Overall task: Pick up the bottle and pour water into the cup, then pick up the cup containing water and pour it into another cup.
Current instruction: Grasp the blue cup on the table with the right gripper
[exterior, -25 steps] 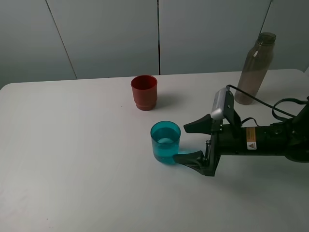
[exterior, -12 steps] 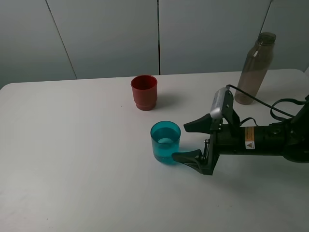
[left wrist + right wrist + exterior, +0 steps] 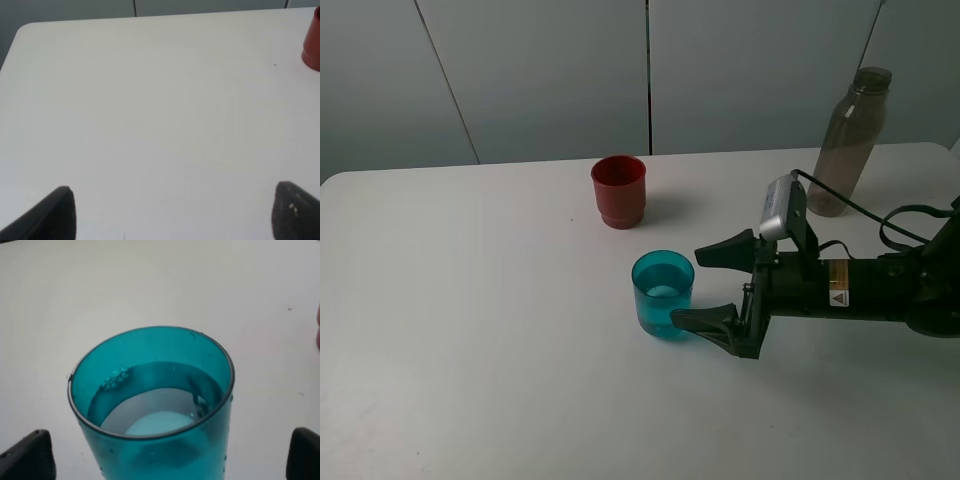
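1. The right arm lies low and level, reaching in from the table's right side. The right gripper is spread wide and grasps nothing.
2. The teal cup of water stands upright at its fingertips, perhaps touching the nearer one.
3. The left gripper is likewise spread.
4. Of the two cups, the red cup is farther back.
5. One bottle stands near the far edge.

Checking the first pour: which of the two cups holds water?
The translucent teal cup at the right gripper's open fingertips; water shows through its wall. The opaque red cup stands farther back.

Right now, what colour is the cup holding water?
Translucent teal-blue cup, clearest in the right wrist view.
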Available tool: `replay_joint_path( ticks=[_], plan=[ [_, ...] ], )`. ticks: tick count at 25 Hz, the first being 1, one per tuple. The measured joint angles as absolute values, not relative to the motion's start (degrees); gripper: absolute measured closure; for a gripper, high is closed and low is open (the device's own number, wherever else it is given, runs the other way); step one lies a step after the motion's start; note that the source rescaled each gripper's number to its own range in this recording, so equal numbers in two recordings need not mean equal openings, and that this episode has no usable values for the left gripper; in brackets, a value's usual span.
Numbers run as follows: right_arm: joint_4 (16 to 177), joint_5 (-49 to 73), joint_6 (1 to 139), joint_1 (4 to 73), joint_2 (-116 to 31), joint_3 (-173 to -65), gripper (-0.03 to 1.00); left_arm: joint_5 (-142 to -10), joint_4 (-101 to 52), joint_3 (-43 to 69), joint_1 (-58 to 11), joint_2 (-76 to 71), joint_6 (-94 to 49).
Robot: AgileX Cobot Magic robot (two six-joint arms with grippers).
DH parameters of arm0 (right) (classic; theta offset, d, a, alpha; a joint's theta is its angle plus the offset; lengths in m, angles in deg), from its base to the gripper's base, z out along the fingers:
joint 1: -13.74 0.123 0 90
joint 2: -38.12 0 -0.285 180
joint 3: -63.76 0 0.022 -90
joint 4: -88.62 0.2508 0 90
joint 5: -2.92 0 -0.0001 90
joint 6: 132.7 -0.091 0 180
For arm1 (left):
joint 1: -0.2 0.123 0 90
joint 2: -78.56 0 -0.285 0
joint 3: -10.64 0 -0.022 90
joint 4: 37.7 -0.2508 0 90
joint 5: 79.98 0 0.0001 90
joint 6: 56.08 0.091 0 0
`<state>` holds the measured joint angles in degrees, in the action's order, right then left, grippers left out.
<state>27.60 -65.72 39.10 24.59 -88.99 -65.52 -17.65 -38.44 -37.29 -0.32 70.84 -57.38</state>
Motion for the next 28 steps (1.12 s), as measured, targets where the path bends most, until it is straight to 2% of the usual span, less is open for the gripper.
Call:
replay_joint_path(
  ticks=[12, 28],
  plan=[
    [26.8, -66.2, 39.0, 24.6, -89.0, -65.5, -0.03, -17.6, -38.4, -37.3, -0.3, 70.8, -57.4],
    [36.8, -66.2, 37.3, 31.8, -89.0, -65.5, -0.03, -17.6, -38.4, -37.3, -0.3, 70.8, -57.4]
  ],
)
